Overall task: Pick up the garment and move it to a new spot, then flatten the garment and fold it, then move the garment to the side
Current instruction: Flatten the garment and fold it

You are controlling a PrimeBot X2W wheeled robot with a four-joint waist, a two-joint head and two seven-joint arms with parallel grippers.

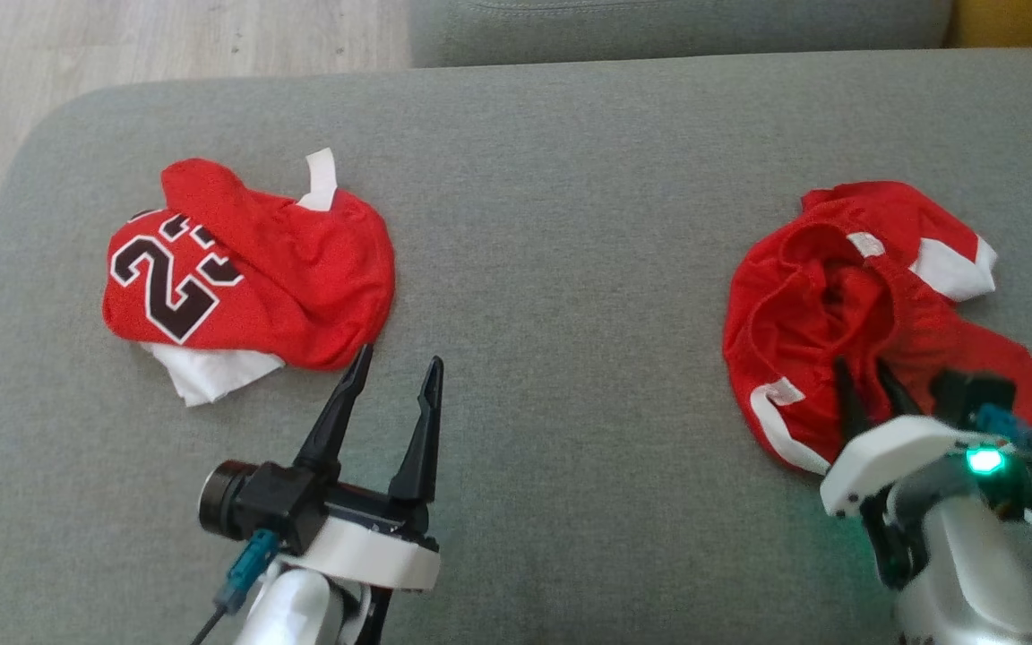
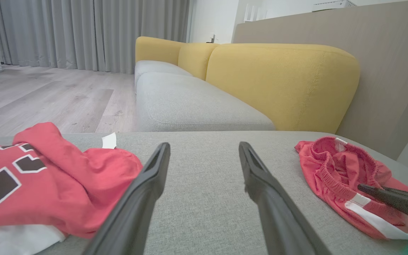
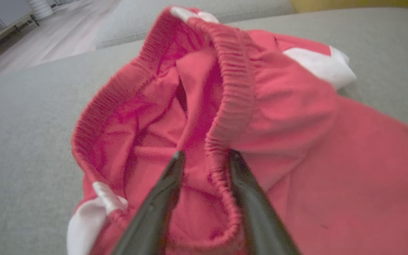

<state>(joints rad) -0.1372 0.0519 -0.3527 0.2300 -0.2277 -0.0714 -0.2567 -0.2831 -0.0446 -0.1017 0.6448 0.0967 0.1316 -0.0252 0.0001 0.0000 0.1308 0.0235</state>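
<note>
A grey sofa cushion (image 1: 570,224) took up most of the head view, with a strip of pale wood floor (image 1: 77,45) beyond its far left corner. In the left wrist view, more grey seats ran away behind it, backed by yellow cushions (image 2: 278,81).

A red jersey (image 1: 301,278) lay crumpled on the left part of the cushion. It had a black number with white edging, a white layer showing under its near edge and a white tag (image 1: 322,177) sticking up at the far side.

The red shorts (image 1: 803,305) lay bunched on the right part of the cushion, well apart from the jersey. White patches showed at their hems, and their elastic waistband (image 3: 232,92) gaped open toward the camera.

The left gripper (image 1: 399,356) hung over bare cushion just near of the jersey's right edge. Its fingers were spread wide with nothing between them.

The right gripper (image 3: 205,153) was down on the near side of the shorts. Its fingers (image 3: 154,212) stood fairly narrow, one on each side of the waistband's ridge, with the tips against the cloth. They were only straddling the band, not yet pinching it.

A small green light (image 1: 984,461) glowed on the right wrist.
</note>
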